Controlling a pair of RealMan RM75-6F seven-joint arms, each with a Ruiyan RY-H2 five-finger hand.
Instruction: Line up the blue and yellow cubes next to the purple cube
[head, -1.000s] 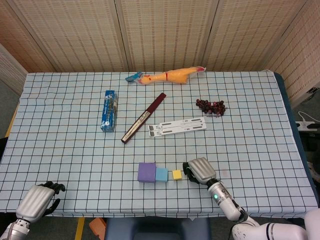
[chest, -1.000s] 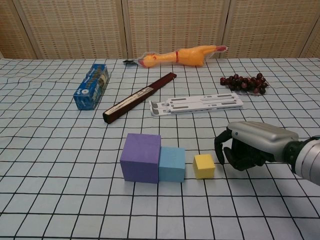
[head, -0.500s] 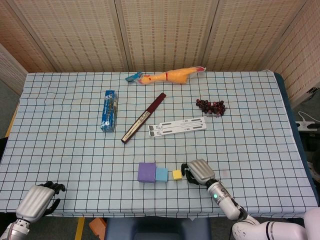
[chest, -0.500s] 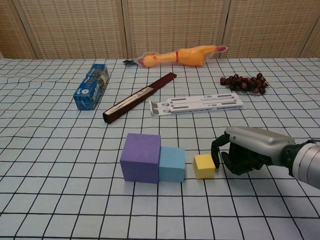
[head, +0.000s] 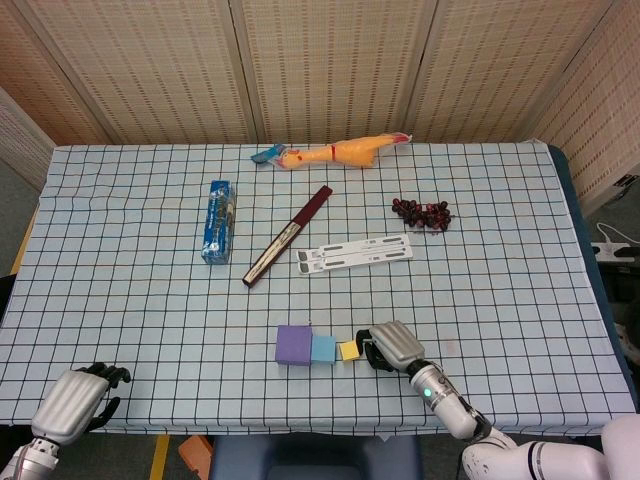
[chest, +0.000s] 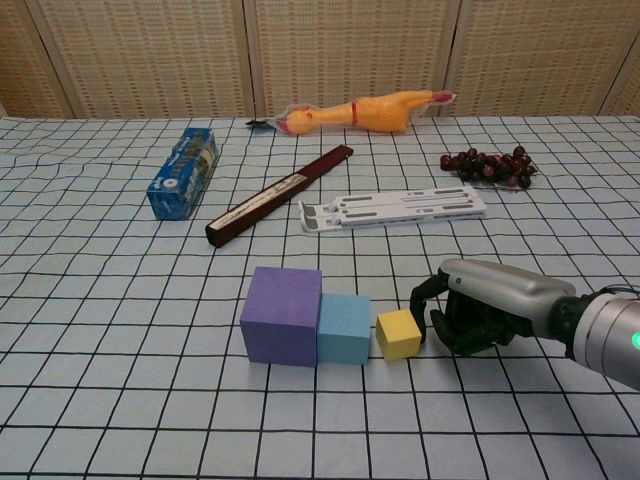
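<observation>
The purple cube (head: 294, 344) (chest: 281, 314) stands near the table's front edge with the blue cube (head: 323, 348) (chest: 344, 328) flush against its right side. The small yellow cube (head: 348, 351) (chest: 398, 334) sits just right of the blue one, slightly turned, a thin gap between them. My right hand (head: 391, 346) (chest: 478, 307) rests on the cloth right of the yellow cube, fingers curled, fingertips touching the cube's right face. My left hand (head: 75, 398) lies at the front left corner with fingers curled and nothing in it.
Further back lie a white folding stand (head: 355, 252), a dark red stick-like case (head: 288, 235), a blue carton (head: 218, 220), a rubber chicken (head: 335, 152) and a bunch of dark grapes (head: 421, 211). The checked tablecloth (head: 520, 290) covers the table.
My right hand slid left along the cloth, met the yellow cube and pushed it closer to the blue cube, turning it slightly. The left hand stayed still.
</observation>
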